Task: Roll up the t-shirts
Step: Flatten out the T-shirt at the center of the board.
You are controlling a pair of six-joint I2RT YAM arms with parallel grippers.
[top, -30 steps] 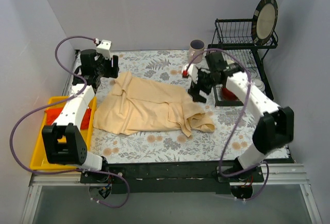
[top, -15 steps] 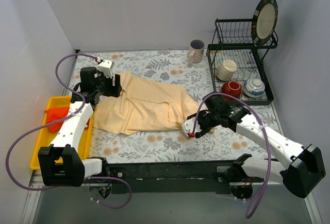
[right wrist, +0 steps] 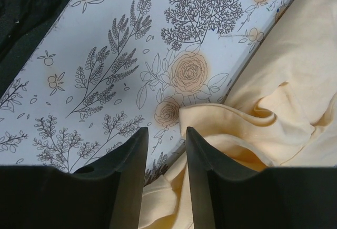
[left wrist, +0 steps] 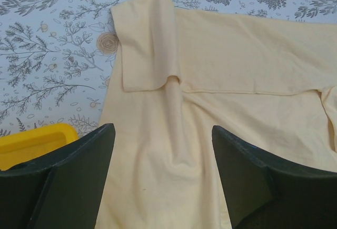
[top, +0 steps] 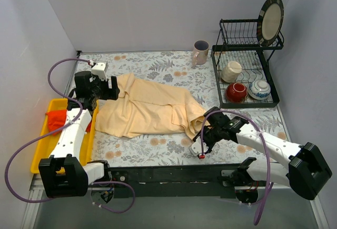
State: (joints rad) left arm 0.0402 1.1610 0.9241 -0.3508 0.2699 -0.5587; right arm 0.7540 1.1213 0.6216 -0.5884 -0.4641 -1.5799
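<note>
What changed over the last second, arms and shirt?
Right gripper swung from the cream t-shirt's far right side back to its near-right corner, jaws narrowing; a grip isn't clear. Left gripper drew back toward the near side at the shirt's left end, jaws open, holding nothing. Shirt stayed spread; yellow tray, mug, rack unmoved.

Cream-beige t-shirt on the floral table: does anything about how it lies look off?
Yes. The pale cream-beige cloth t-shirt is not flat: its near-right end is bunched into a crumpled heap, and a sleeve at the far-left corner is folded over onto the body.
</note>
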